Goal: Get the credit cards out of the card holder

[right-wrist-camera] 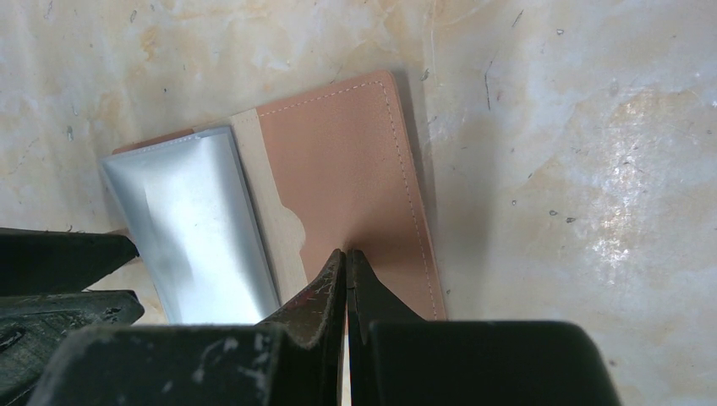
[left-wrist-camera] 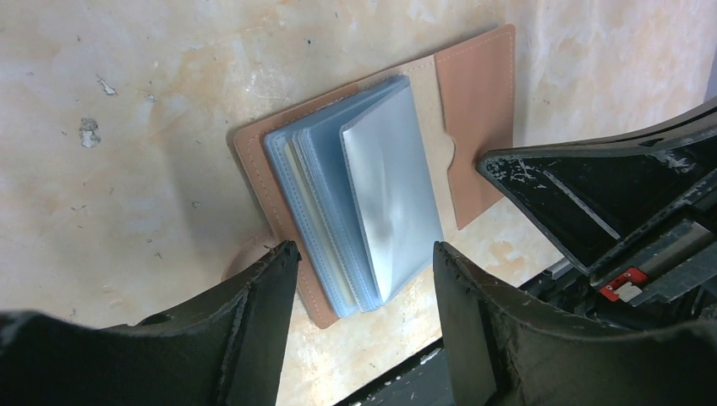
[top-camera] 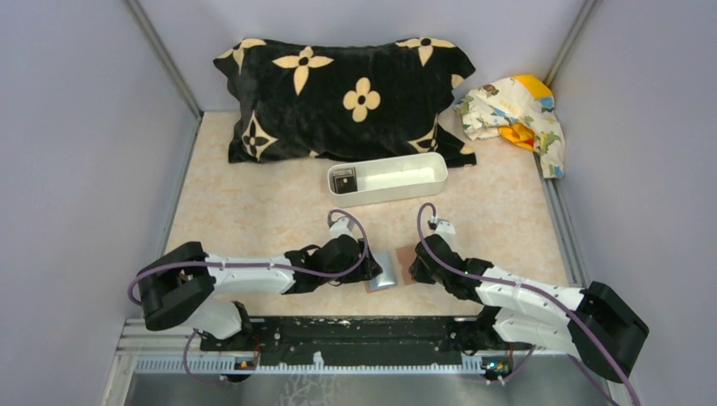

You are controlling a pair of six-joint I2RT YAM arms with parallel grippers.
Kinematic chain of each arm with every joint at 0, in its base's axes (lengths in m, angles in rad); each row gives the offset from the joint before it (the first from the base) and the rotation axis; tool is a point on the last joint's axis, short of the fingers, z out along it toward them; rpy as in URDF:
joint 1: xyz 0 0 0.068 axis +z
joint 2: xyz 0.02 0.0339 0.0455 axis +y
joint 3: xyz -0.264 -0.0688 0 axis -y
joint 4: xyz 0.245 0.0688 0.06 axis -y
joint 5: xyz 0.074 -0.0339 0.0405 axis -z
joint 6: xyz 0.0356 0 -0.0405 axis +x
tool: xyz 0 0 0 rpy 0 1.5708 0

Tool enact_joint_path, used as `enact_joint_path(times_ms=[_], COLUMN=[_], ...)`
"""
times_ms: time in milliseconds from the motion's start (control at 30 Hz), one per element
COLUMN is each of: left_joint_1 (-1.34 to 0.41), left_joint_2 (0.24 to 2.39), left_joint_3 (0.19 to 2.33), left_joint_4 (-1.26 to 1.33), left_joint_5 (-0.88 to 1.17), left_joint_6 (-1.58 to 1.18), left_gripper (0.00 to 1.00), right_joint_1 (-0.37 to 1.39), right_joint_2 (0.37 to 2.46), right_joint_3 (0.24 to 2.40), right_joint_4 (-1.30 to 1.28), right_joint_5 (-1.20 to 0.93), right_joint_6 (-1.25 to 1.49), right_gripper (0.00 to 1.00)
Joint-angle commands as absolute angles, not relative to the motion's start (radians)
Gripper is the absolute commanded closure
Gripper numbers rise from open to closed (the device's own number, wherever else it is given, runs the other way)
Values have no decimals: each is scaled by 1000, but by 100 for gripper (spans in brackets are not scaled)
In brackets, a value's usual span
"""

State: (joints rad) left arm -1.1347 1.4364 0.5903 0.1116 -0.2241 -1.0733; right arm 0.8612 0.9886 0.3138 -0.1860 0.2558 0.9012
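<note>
From above, the card holder (top-camera: 385, 272) lies open on the surface (top-camera: 254, 220) near the arm bases, between the left gripper (top-camera: 372, 269) and right gripper (top-camera: 413, 269), with a white tray (top-camera: 389, 194) farther back. The left wrist view shows the left gripper (left-wrist-camera: 363, 254) spread wide and grasping nothing, its fingers on either side of the fanned clear sleeves (left-wrist-camera: 380, 194) — these look thin, floppy and slick, so pinching a card by an exposed edge seems best. In the right wrist view the right gripper (right-wrist-camera: 345, 254) is clenched shut with its tip on the brown flap (right-wrist-camera: 338, 169) — a light holder, likely to slide unless pinned.
</note>
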Motion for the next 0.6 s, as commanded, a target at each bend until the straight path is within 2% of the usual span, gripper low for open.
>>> enact_joint_path(times_ms=[0,567], left_joint_1=[-1141,-1141], left_joint_2=[1472,1515], left_joint_3=[614,652], left_joint_4=[148,211], left_joint_5=[-218,-166], left_joint_6=[-1063,-1017], left_gripper=[34,34], right_joint_1=[859,860], right_joint_2=[995,981], right_joint_3=[300,288], right_joint_4=[-168,-182], right_joint_5=[238,239], right_joint_6=[902,905], right_gripper=[100,100])
